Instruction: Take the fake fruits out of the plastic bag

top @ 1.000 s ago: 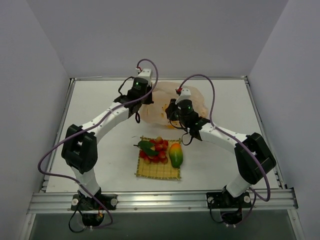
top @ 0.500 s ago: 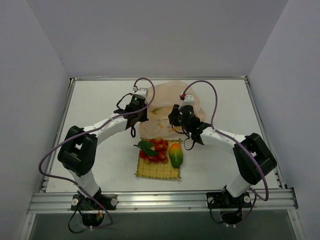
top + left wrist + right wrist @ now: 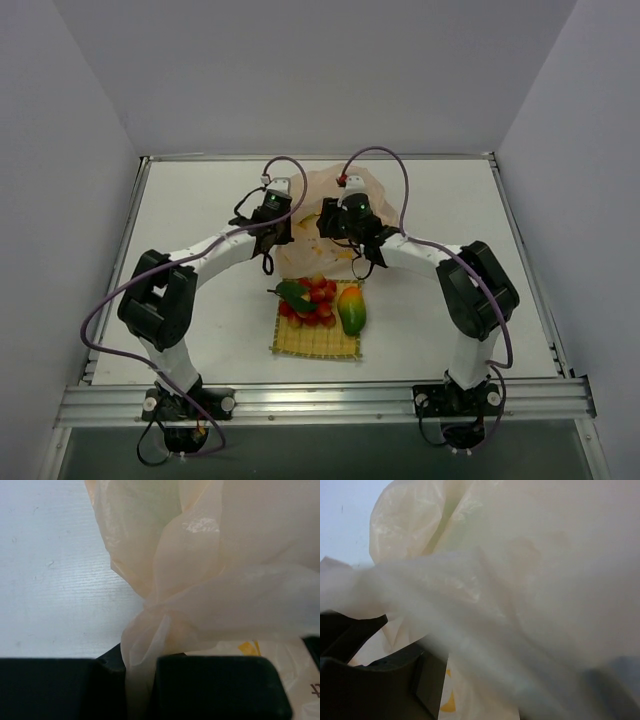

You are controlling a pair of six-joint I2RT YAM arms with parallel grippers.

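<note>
The peach plastic bag [image 3: 310, 205] hangs spread wide at my two grippers at the back of the table. My left gripper [image 3: 277, 228] is shut on a twisted fold of the bag [image 3: 145, 645]. My right gripper [image 3: 335, 224] is at the bag's right side. Stretched plastic [image 3: 510, 605] fills its view and runs past one dark finger [image 3: 380, 680], hiding the other finger. The red berries [image 3: 317, 298] with a green leaf [image 3: 293, 293] and the mango [image 3: 351, 309] lie on the yellow mat [image 3: 310, 342]. No pear shows.
The mat lies just in front of the bag, between the two forearms. A raised rail [image 3: 320, 400] runs along the near edge. White walls enclose the left, right and back sides.
My right gripper has swung left toward the left gripper. My left gripper has drawn back toward the mat. The bag is still spread wide.
</note>
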